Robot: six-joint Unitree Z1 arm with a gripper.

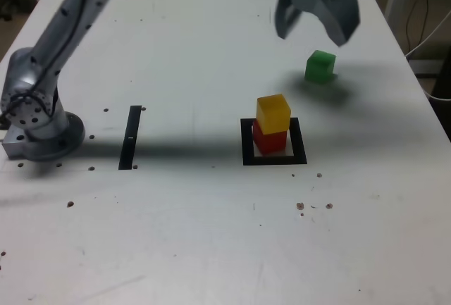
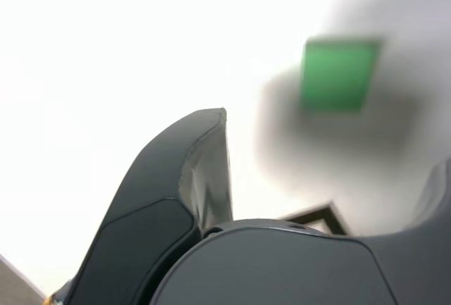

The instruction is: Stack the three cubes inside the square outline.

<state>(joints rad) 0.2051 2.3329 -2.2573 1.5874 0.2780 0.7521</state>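
Nearest the camera in the exterior view, the worktop [image 1: 211, 249] is bare apart from small holes and specks. Further in, toward the middle, lies the square outline [image 1: 274, 142], and the red cube [image 1: 268, 139] sits inside it with the yellow cube [image 1: 273, 113] squarely on top. That two-high stack suggests two thirds of the job is done. Toward the worktop's left edge in the exterior view, a thin black strip [image 1: 130, 137] lies beside the arm's base [image 1: 35, 125]; it seems to play no part here.

Beyond the stack, nearer the far right corner in that view, the green cube [image 1: 320, 66] rests alone on the worktop, well apart from the outline. It is probably the last piece to fetch.

The arm rises from its base and reaches across the far side of the worktop, carrying the gripper [image 1: 315, 29] above and just behind the green cube, not touching it. Its fingers [image 1: 338, 20] are spread wide and empty, pointing downward. The wrist view agrees: the blurred green cube [image 2: 339, 75] shows ahead between the fingers [image 2: 204, 171], with a corner of the outline [image 2: 320, 217] in sight. The pose reads as lining up for a descent onto the green cube.
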